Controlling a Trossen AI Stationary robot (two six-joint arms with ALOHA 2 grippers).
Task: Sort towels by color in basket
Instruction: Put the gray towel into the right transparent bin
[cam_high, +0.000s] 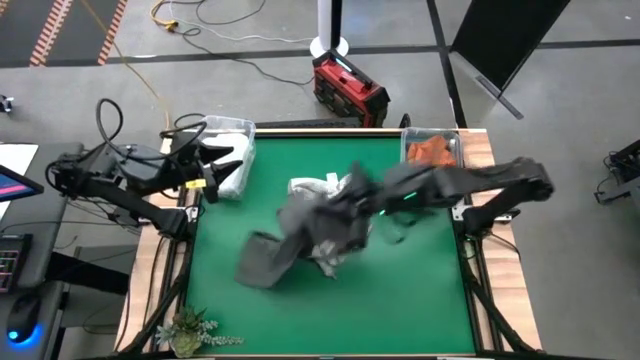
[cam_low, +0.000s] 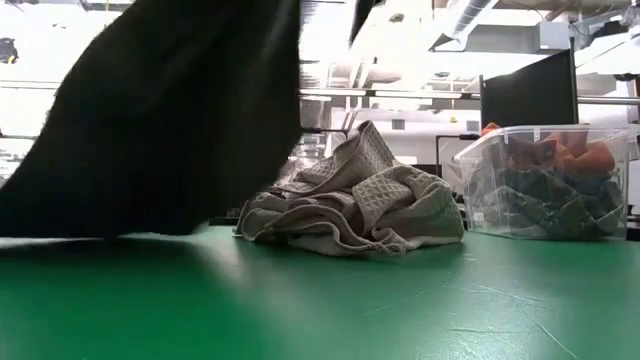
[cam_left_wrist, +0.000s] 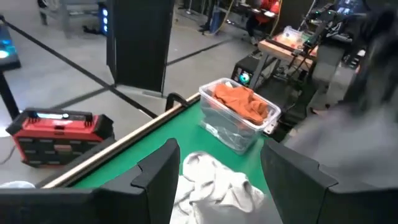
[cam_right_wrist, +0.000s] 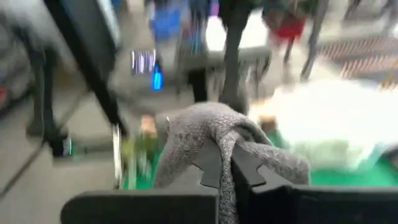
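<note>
Grey towel (cam_right_wrist: 233, 140) sits pinched between the closed fingers of the right gripper (cam_right_wrist: 227, 163), hanging as a dark sheet at centre frame in the high view and filling the upper left of the low view. Behind it, a pale checked towel pile (cam_low: 355, 205) lies on the green table (cam_low: 320, 300). Clear bin (cam_low: 548, 182) at right holds rust orange and dark grey towels. Left gripper (cam_left_wrist: 217, 168) waits at upper left of the high view, fingers apart, holding nothing, over a white towel (cam_left_wrist: 214, 186).
</note>
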